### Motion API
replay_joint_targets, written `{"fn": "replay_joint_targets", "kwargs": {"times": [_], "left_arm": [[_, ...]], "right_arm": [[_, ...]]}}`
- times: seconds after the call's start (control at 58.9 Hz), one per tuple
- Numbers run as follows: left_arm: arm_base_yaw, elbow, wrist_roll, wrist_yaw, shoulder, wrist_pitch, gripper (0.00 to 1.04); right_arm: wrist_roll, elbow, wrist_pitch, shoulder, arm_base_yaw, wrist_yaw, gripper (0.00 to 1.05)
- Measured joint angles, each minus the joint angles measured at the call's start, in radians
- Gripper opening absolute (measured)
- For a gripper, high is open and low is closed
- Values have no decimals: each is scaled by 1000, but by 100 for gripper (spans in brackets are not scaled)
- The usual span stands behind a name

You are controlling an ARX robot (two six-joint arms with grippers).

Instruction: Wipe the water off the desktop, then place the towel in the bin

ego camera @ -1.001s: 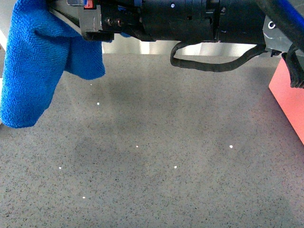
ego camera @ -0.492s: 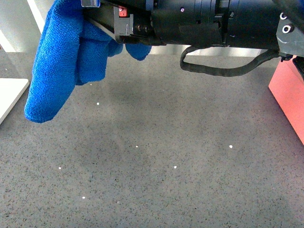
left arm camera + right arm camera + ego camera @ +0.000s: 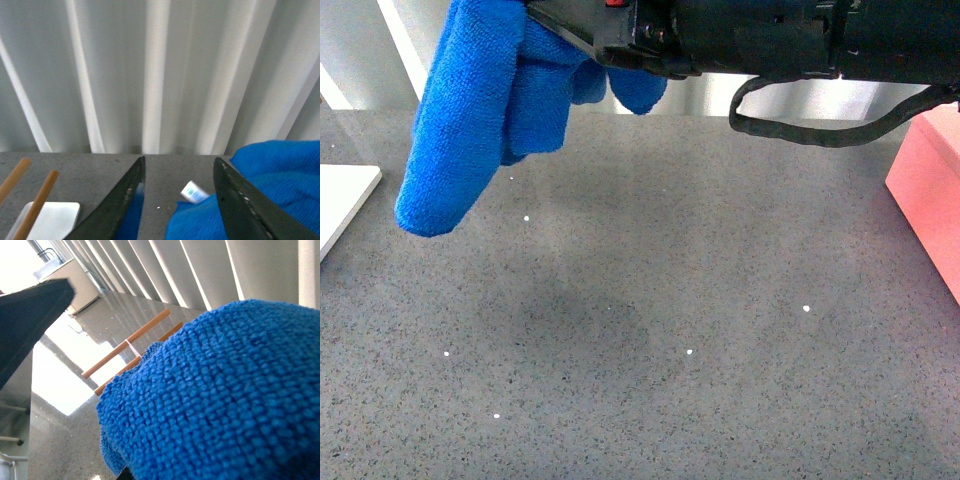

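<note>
Front view: the soft, light towel [image 3: 460, 130] drooped from the right pincer [image 3: 570, 35], clamped on its bunched top; the left pincer [image 3: 178, 162] gaped.

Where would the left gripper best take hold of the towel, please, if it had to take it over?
Probably the free lower lobe of the towel, coming from the robot's left, jaws closing across the fold. It hangs doubled and thick, clear of the desktop, while its bunched top is pinched in the right gripper. The left gripper is open.
</note>
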Motion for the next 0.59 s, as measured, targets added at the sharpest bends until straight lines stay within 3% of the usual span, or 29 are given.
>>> {"fn": "replay_joint_targets", "kwargs": {"times": [0.254, 0.594], "left_arm": [[69, -161, 13, 81, -131, 12, 3], [154, -312, 21, 158, -344, -45, 3]], "right_arm": [[3, -21, -11, -10, -6, -1, 8], [12, -38, -13, -20, -15, 1, 8]]}}
